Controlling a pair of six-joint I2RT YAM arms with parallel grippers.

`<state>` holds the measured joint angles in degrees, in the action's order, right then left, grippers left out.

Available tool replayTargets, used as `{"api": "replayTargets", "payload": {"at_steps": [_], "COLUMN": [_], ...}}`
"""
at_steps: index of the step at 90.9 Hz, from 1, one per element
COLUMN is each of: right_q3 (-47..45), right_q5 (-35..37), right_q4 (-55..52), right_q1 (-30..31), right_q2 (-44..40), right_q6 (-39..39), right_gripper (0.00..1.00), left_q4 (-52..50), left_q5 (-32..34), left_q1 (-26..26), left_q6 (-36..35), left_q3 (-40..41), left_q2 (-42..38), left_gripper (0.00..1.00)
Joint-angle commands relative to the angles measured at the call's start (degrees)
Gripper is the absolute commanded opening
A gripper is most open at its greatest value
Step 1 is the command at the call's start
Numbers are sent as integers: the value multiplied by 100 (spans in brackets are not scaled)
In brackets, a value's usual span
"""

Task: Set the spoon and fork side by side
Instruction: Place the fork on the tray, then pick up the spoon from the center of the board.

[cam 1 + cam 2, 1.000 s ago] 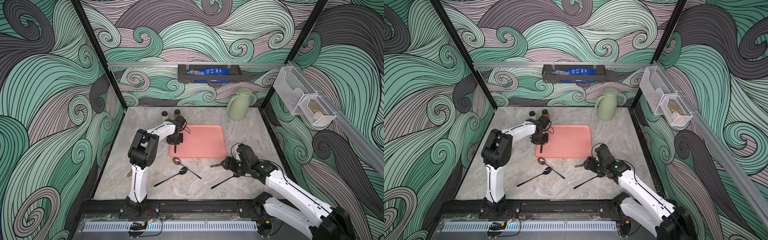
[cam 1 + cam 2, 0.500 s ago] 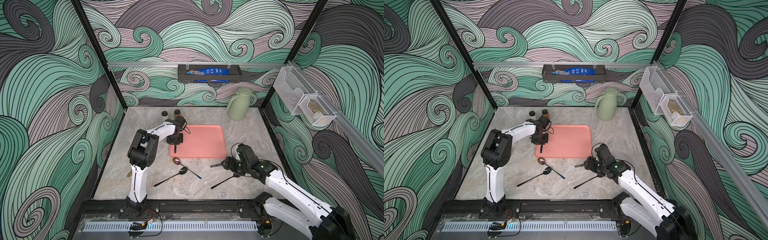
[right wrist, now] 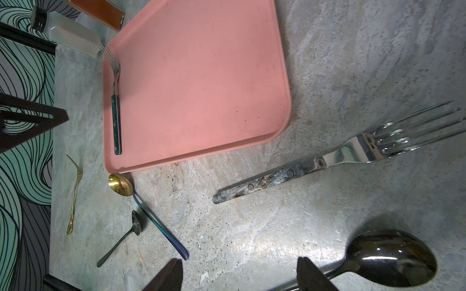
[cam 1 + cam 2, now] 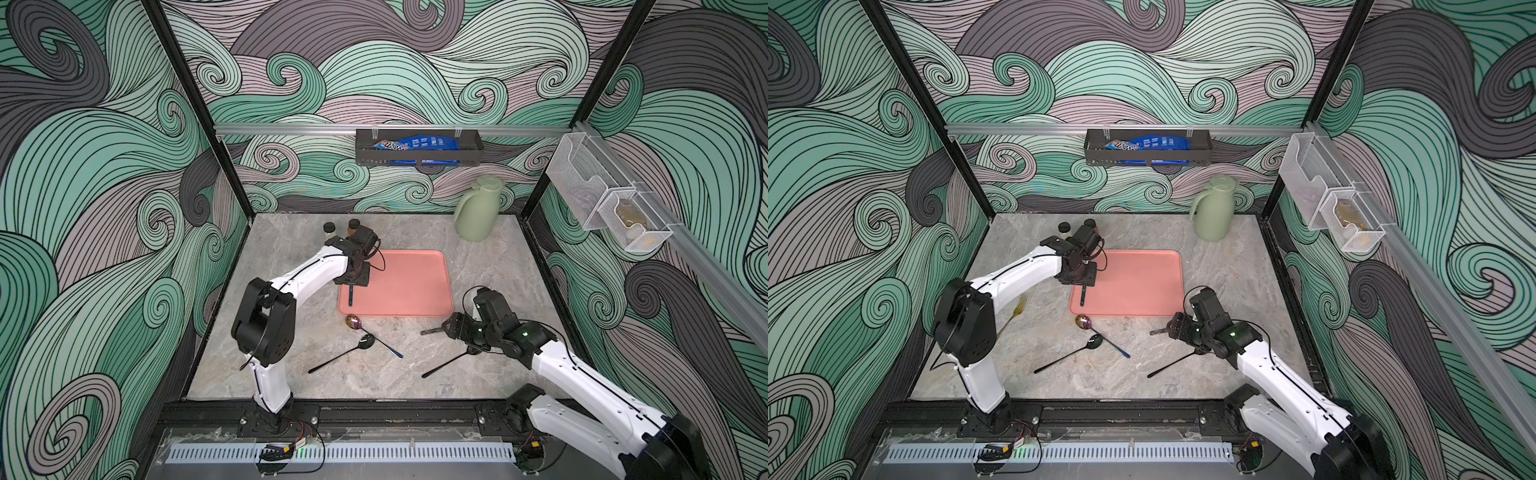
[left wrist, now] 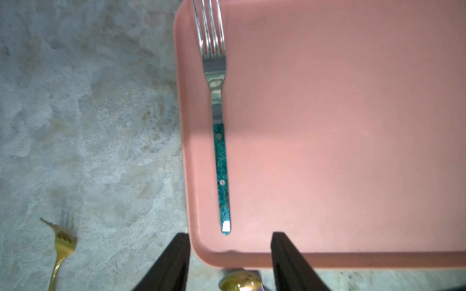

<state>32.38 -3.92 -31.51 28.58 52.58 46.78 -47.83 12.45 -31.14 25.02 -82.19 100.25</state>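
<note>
Left fingers (image 5: 174, 264) have parted, leaving fork (image 5: 221, 173) on tray (image 5: 353, 126).

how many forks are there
3: teal-handled fork on the pink tray; gold fork left of it; grey-handled fork off its front right corner. Others may be hidden.

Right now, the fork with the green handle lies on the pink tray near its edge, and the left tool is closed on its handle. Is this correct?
Not quite: the left tool is open, its fingers apart, not gripping the handle, as the left wrist view shows. The fork with the green handle does lie on the pink tray near its edge.
</note>
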Motion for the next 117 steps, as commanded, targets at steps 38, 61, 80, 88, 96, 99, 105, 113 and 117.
{"api": "replayTargets", "payload": {"at_steps": [38,61,80,88,96,99,105,113,117], "right_q3": [18,158,57,132,183,195,242,342,390], "right_q5": [561,1082,1327,1618,1561,1551,1574,1630,1628], "right_q4": [-317,-1133,-1217,-1451,-1310,-1197,-1090,-1099,-1108], "right_q1": [507,1510,1753,1724,1662,1662,1655,1653,1643], "right_q2": [371,833,998,1209,1345,1372,1446,1653,1781], "right_q6": [498,1331,1721,1797,1701,1698,1681,1607,1544], "right_gripper": [73,73,73,73,71,70,67,64,63], "left_q4": [1116,1285,1261,1250,1210,1193,1175,1147,1147], "left_q5": [-1029,-1042,-1072,-1039,-977,-965,-950,-955,-933], "left_q1": [-1105,-1143,-1146,-1149,-1146,-1142,-1144,-1141,-1140], "left_q6": [-38,-99,-87,-75,-73,-73,-67,-32,-5], "left_q3": [2418,2838,2924,2970,2998,3014,3024,3051,3073], "left_q2": [-2707,-2903,-2925,-2949,-2958,-2971,-2976,-2984,-2992], "left_gripper": [55,55,55,55,55,55,55,55,55]}}
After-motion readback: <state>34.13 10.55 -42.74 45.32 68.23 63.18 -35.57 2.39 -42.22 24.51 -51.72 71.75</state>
